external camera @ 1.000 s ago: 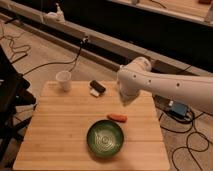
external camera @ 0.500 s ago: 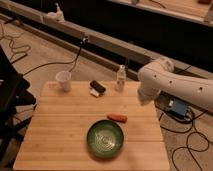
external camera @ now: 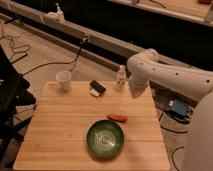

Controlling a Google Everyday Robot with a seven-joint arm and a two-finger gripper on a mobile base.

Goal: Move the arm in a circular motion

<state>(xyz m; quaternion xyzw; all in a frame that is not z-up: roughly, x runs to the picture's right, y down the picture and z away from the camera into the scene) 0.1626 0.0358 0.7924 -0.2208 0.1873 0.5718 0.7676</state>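
The arm is large, white and made of thick rounded segments. It reaches in from the right edge of the camera view and bends at a bulbous joint above the table's far right corner. From that joint a short segment points down, and the gripper at its lower end is shut, above the table's back right area and right of the small bottle. It holds nothing that I can see.
On the wooden table stand a white cup, a black and white object, a small clear bottle, an orange item and a green bowl. A blue box and cables lie on the floor.
The arm swung from over the table's back middle out to the right, then came back a little to the left and farther away. The small bottle it hid now shows.
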